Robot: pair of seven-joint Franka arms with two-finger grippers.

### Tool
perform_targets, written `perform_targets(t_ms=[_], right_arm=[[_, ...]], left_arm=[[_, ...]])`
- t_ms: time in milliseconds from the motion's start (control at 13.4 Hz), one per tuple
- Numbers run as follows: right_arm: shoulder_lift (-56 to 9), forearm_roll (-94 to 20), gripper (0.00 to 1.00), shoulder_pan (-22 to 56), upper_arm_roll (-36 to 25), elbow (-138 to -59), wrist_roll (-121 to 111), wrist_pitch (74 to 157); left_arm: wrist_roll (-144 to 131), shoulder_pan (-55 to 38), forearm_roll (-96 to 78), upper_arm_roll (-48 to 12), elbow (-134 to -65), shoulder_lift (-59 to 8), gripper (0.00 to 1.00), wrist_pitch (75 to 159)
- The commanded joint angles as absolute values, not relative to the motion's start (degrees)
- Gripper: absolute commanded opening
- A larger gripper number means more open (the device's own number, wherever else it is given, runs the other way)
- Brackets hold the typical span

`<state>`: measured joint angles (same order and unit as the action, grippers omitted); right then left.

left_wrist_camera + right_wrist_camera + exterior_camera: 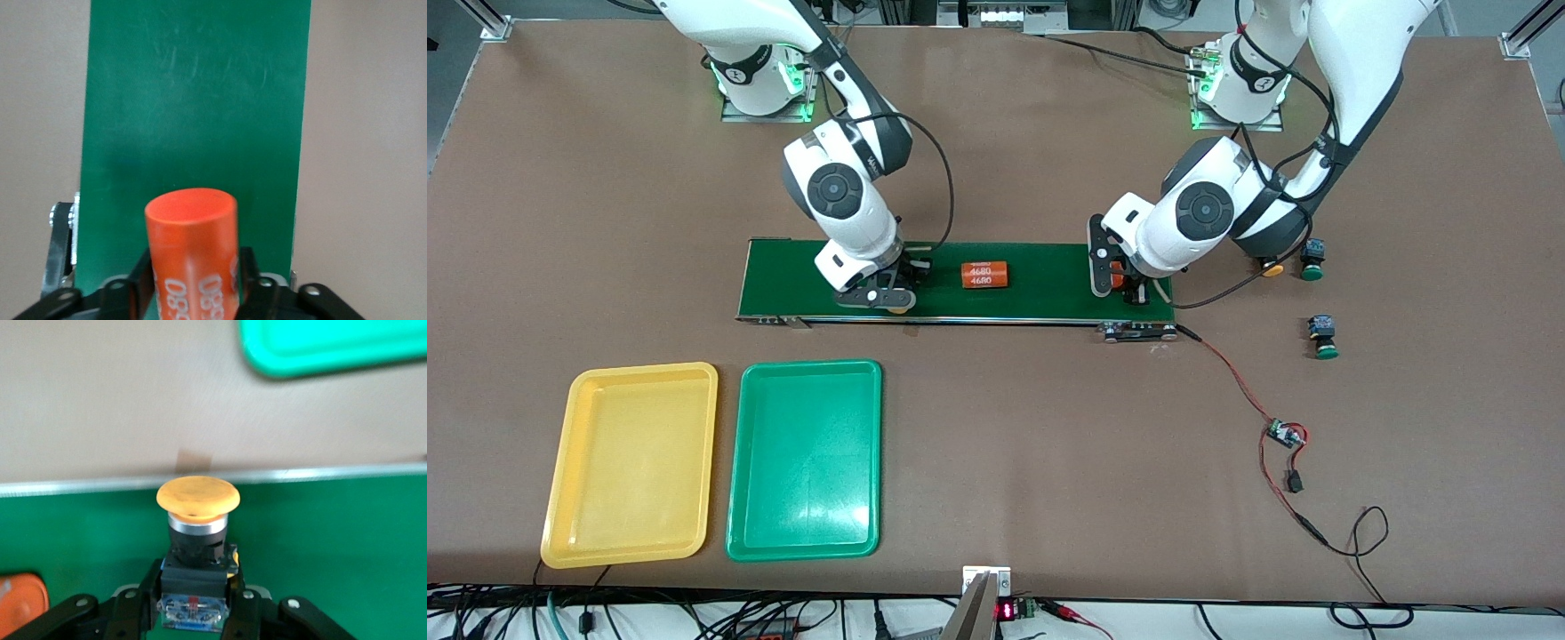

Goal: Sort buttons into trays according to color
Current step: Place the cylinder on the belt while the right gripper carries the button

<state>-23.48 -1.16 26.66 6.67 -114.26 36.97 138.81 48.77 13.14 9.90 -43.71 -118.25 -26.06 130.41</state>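
Two grippers are down on your conveyor belt (960,283). The right gripper (889,298) is clamped on a yellow-capped button (197,513), long axis level, cap aimed off the belt's front-camera edge toward the green tray (805,460); the yellow tray (631,464) lies beside that. The left gripper (1120,277) is opening around an orange cylinder (192,257) at the belt's left-arm end, its axis along the belt. Another cylinder (984,275) lies mid-belt. Two green-capped buttons (1311,259) (1322,335) and a second yellow-capped button (1272,268) stand off the belt there.

Bare table (996,427) between belt (1040,293) and trays (805,458).
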Motion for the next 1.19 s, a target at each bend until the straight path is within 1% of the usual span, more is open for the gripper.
perform_targets(t_ms=[0,149,224,373,523,672,896,1120], right_arm=[[-21.27,-0.53,0.14,26.46,2.48,-112.33,37.27,138.34],[-21.79,-0.09,0.14,25.84,-3.23,-110.93,34.65,138.34],[-22.32,-0.09,0.14,24.88,-5.17,-109.96,30.54,138.34],[-23.64,0.00,0.14,21.12,-6.24,-107.76,22.01,138.25],[-25.66,0.09,0.14,17.42,-6.41,-105.83,12.62,138.25],[-26.89,0.17,0.14,13.73,-7.03,-104.51,5.22,138.25],[-30.66,0.35,0.14,8.80,-7.03,-102.57,-9.89,137.29],[-32.34,0.18,0.14,6.60,-7.03,-100.82,-14.15,135.71]], left_arm=[[50.10,13.45,9.49,-43.77,-117.69,-24.44,1.00,129.73],[49.57,13.88,8.71,-43.86,-116.46,-22.07,1.00,125.01],[49.40,14.32,8.53,-43.77,-114.63,-21.02,1.00,121.41],[45.99,14.59,6.78,-42.55,-109.97,-20.04,1.00,113.42],[38.10,14.50,5.54,-39.22,-108.37,-17.59,1.00,109.17],[32.02,13.63,5.54,-34.83,-108.98,-14.61,1.00,108.37],[19.47,10.73,5.54,-25.78,-109.95,-11.35,1.00,105.39],[5.84,10.02,5.54,-19.53,-114.59,-9.32,1.00,105.29]])
